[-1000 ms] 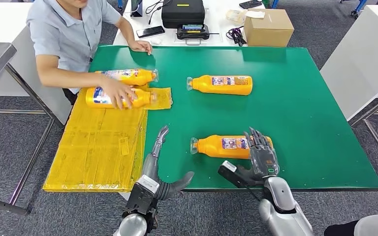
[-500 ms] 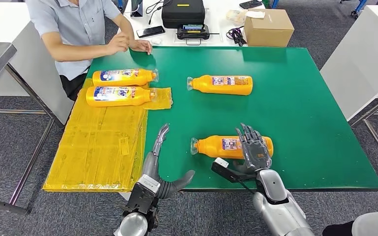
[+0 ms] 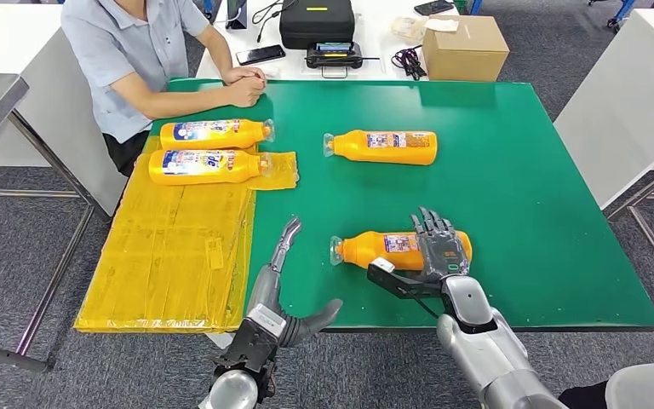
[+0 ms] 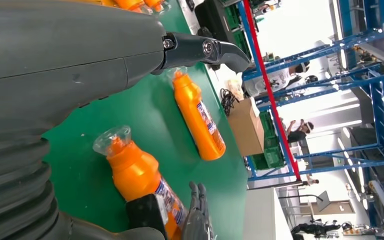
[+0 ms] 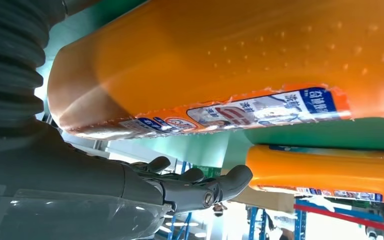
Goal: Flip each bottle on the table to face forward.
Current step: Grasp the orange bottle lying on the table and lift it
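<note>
The near orange bottle (image 3: 375, 250) lies on its side on the green table (image 3: 519, 187), cap to the left, small label up. My right hand (image 3: 438, 256) rests across its right half with fingers spread and thumb (image 3: 389, 279) along the near side; the wrist view shows the bottle (image 5: 230, 60) against straight fingers (image 5: 200, 187). My left hand (image 3: 285, 294) hovers open at the table's front edge, left of this bottle (image 4: 140, 175). A second bottle (image 3: 383, 146) lies farther back. Two more bottles (image 3: 213, 133) (image 3: 204, 166) lie at the left, blue labels up.
A yellow plastic sheet (image 3: 170, 256) lies on the table's left part. A person (image 3: 136, 51) sits at the far left corner, hands together on the table. Behind stand a cardboard box (image 3: 464, 47), a black case (image 3: 317, 21) and a phone (image 3: 260, 54).
The person let go of the left bottles and drew one hand back to the other at the far edge. My right hand slid a little farther onto the near bottle. My left hand stayed in place.
</note>
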You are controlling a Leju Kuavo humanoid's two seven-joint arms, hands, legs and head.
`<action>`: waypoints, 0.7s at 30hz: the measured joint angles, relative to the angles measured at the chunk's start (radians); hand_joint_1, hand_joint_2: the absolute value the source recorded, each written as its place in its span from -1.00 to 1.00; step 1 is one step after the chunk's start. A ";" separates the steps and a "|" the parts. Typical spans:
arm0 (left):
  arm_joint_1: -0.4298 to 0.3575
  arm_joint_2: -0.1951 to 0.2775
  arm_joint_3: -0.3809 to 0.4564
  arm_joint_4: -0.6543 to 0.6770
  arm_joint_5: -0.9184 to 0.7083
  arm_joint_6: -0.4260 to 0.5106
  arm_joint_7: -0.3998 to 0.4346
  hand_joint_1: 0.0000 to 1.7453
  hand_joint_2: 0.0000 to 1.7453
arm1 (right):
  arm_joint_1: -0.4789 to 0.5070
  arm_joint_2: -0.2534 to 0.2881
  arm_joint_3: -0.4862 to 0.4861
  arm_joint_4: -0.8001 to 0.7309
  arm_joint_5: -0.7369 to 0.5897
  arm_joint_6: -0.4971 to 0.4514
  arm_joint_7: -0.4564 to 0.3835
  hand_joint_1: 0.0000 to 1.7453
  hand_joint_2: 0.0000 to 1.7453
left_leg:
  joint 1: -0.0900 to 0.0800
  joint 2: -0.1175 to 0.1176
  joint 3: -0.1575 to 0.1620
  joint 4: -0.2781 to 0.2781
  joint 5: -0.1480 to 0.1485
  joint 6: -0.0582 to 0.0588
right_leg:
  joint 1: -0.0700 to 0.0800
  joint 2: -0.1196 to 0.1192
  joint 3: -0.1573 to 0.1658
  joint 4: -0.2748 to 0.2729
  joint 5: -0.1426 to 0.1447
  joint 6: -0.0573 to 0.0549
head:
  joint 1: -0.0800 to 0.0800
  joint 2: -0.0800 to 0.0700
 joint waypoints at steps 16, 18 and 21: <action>0.000 0.000 0.000 0.000 -0.028 -0.003 0.018 -1.00 1.00 | -0.026 0.002 0.015 0.022 -0.014 0.087 0.015 1.00 1.00 | 0.000 0.000 0.001 0.000 0.000 0.000 | 0.000 0.000 0.001 0.000 0.000 0.000 | 0.000 0.000; 0.000 0.000 0.001 0.000 -0.035 -0.008 0.020 -1.00 1.00 | -0.029 0.000 0.023 0.024 -0.041 0.134 0.006 1.00 1.00 | 0.000 0.000 0.001 0.000 0.000 0.000 | 0.000 0.000 0.001 0.000 0.000 0.000 | 0.000 0.000; 0.000 0.000 0.001 0.000 -0.042 -0.016 0.021 -1.00 1.00 | -0.039 -0.007 0.031 0.026 -0.105 0.191 -0.038 1.00 1.00 | 0.000 0.000 0.003 0.000 0.000 0.000 | 0.000 0.000 0.002 0.000 0.000 0.000 | 0.000 0.000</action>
